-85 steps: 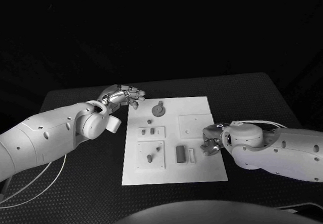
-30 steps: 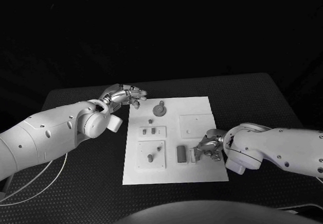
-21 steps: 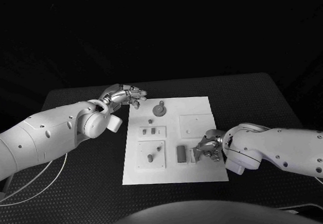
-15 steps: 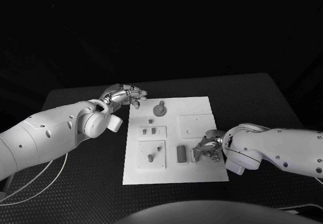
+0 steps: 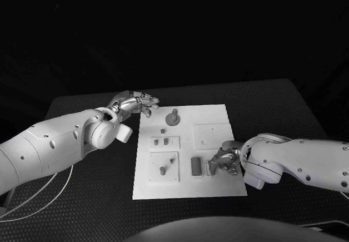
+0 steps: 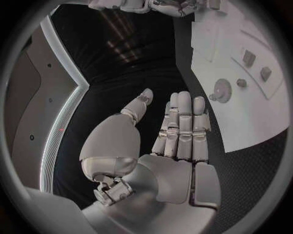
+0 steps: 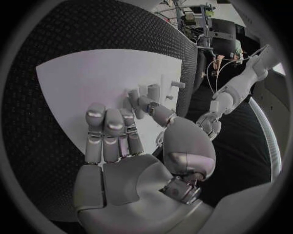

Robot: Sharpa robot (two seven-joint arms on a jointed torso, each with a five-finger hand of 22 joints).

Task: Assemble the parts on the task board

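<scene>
White and flat, the rectangular task board (image 5: 219, 182) is lying in the middle of the black tabletop (image 5: 278, 102), and the right robot hand (image 5: 226, 159) is hovering over its right edge, close to the near end. Just beside that hand, toward the board's middle, a dark upright rectangular block (image 5: 195, 166) and a thin pale bar (image 5: 207, 168) are standing side by side, their long axes running from the board's near edge to its far edge. The right robot hand is clearly the nearer one to them. Its fingers (image 7: 109, 127) are bent and close together over the board and it seems to be gripping the pale bar. The hand is already at the pale bar and looks set to stay there for the moment.

The left robot hand (image 5: 135, 103) is waiting off the board's far left corner, well apart from these parts, fingers extended and holding nothing. A grey round gear-like part (image 5: 172, 118) is sitting near that corner.
</scene>
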